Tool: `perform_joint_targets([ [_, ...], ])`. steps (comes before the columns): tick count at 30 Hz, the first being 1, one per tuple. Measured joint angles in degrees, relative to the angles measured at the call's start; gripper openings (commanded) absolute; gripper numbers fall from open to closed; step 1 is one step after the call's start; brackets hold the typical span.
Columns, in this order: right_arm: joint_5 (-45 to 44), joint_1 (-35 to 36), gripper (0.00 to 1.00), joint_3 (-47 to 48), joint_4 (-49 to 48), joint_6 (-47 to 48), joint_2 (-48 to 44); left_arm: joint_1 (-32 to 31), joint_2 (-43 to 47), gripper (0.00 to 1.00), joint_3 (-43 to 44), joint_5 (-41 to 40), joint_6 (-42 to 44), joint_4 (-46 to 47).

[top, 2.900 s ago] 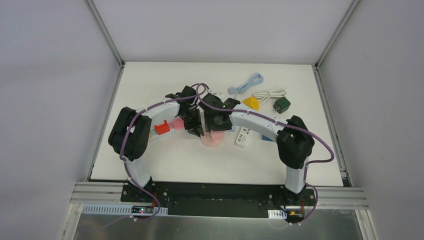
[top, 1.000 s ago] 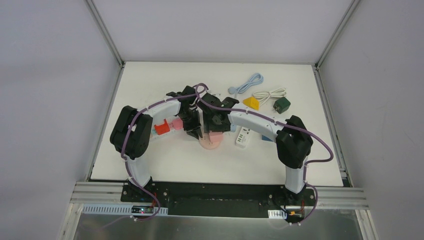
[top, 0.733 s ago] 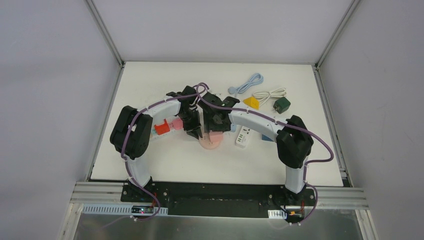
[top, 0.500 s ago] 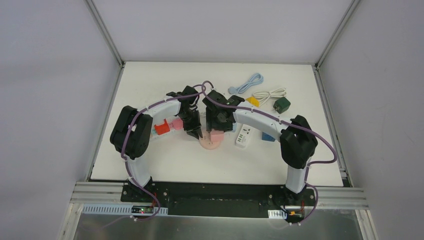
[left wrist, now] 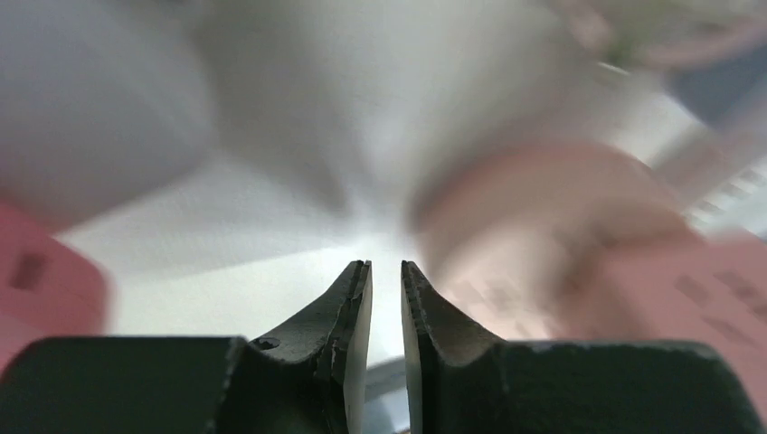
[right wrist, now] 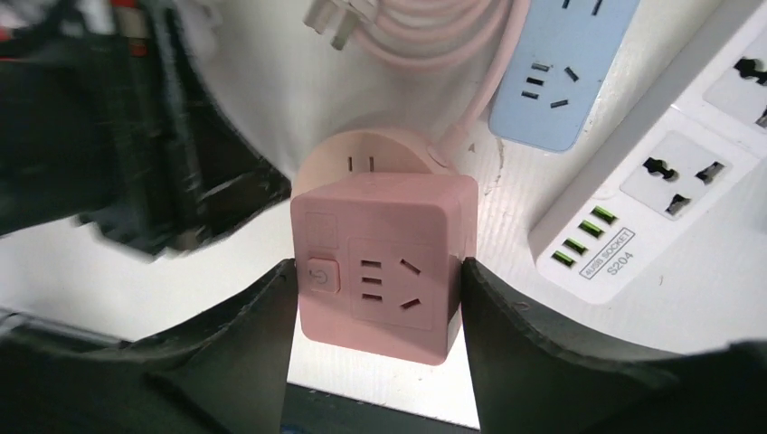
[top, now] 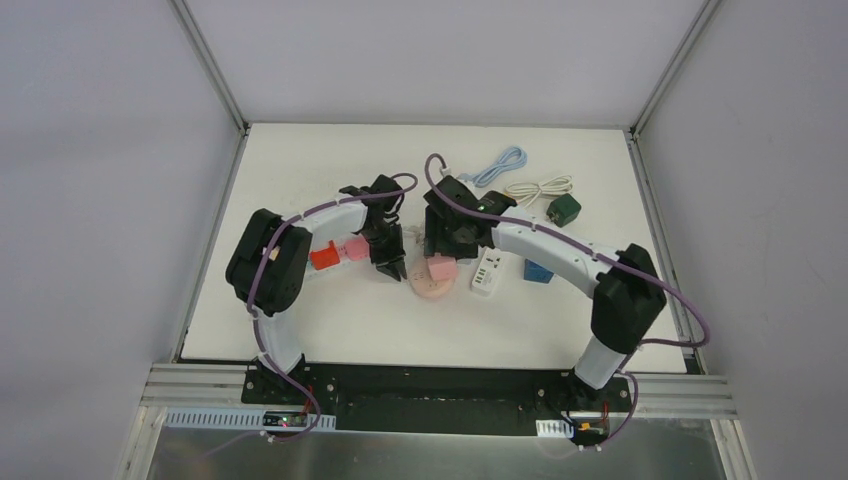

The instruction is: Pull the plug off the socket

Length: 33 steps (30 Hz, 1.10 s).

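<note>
Midway between the left and right edges, toward the near edge: plug still looks attached to the socket.

Top view: right gripper (top: 440,262) is clamped on the pink cube-shaped plastic plug (top: 441,270), which overlaps the far rim of the round pink plastic socket base (top: 428,290). Left gripper (top: 389,268) is just left of the base, white plastic power strip (top: 486,272) just right of it. Left wrist view: blurred, fingers nearly together with a thin gap, nothing between them; the pink blur ahead is likely the base. Right wrist view: cube squeezed between both fingers, the base's two slots exposed beyond it, but the cube still seems to sit on part of the base. Prongs hidden, so full separation can't be confirmed. Judged: pull not done, remaining step is holding the base and pulling the cube off it.
</note>
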<state>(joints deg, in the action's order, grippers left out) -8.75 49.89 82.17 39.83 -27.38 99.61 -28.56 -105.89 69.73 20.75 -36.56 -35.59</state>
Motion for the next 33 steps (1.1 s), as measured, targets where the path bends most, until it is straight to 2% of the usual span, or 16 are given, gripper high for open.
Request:
perform_joint_targets([
  [7,1.0,-1.7,0.0,-0.9,-4.2,-1.3,-8.5,-0.3,-2.5,0.21,-0.1,-2.1,0.1,0.1],
  [19,1.6,-0.9,0.0,-7.9,-6.6,-2.0,-6.6,-0.3,1.0,0.24,-0.8,-5.4,-0.3,1.9],
  [20,1.6,-0.9,0.06,-8.1,-6.4,-2.0,-6.5,-0.2,2.2,0.24,-1.2,-5.8,-0.3,2.4],
  [24,0.9,-0.9,0.55,-8.2,-6.1,-2.4,-6.2,-0.2,6.6,0.3,-3.2,-6.4,-0.6,4.7],
  [26,0.2,-0.9,0.72,-8.2,-6.1,-2.6,-6.2,-0.2,8.0,0.34,-4.1,-6.3,-0.8,6.1],
  [29,-1.2,-0.8,0.87,-8.2,-6.2,-2.3,-6.5,-0.2,8.6,0.41,-5.1,-5.7,-1.4,8.0],
  [33,-2.5,-0.7,0.92,-8.3,-5.9,-0.8,-6.7,-0.2,8.6,0.46,-6.5,-3.8,-1.8,10.4],
])
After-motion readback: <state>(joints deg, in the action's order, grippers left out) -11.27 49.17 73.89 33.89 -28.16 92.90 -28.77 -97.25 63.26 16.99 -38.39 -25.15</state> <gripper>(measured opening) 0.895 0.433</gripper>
